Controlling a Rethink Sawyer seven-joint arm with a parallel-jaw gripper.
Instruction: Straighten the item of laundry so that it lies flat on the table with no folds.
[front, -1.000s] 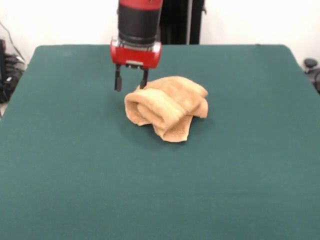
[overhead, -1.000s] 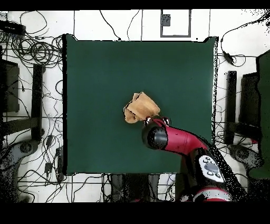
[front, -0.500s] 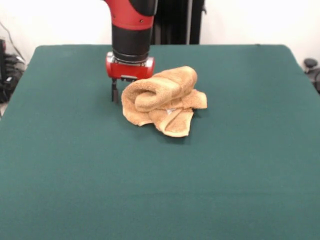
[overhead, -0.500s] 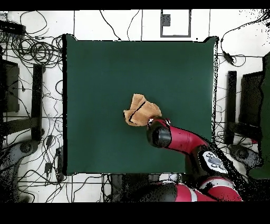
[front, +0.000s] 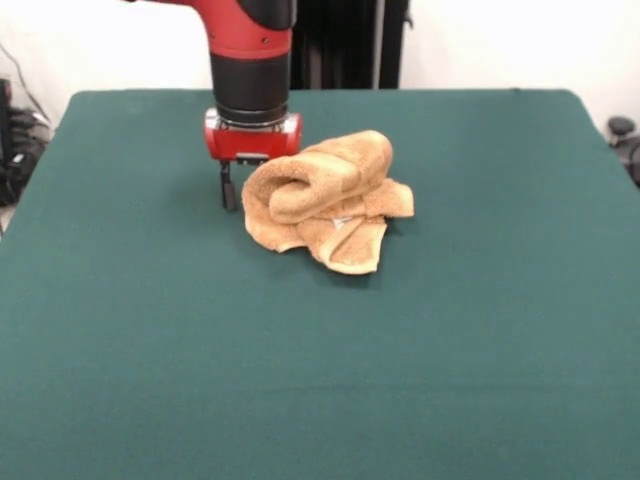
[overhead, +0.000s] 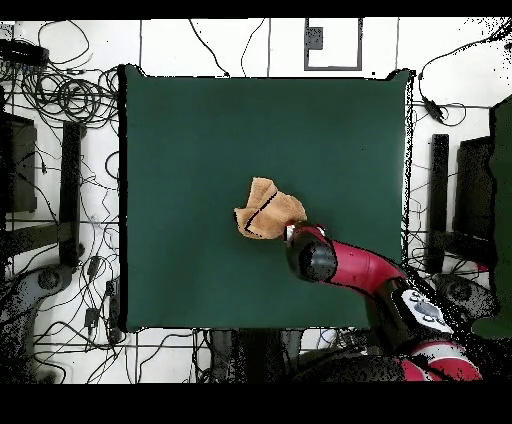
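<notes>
One towel (front: 325, 200), nowhere near flat: it sits in a bunched heap roughly mid-table (front: 450, 330), slightly toward the robot's side. A thick roll lies across the top, with looser flaps sticking out underneath toward the camera in the front view. The overhead view agrees, showing a compact tan lump (overhead: 265, 208) with bare green felt (overhead: 180, 150) on all sides.

The gripper (front: 236, 190) is down low at the heap's edge, on the side facing the robot, tips at about table level and right against the cloth. The lump hides part of it, but it's released, not clenched or pinching fabric. Overhead doesn't show this, as the arm (overhead: 345, 268) covers the tool.

Why that placement, as I read it: going in low at the rim targets an outer layer rather than the roll on top. A tug outward from there could peel the heap open instead of dragging the whole thing.

Progress: early, with several folds to undo.

Risk: terry grips itself, so the roll may slide along as one piece. There's plenty of table in every direction, so room to spread isn't the limit
</notes>
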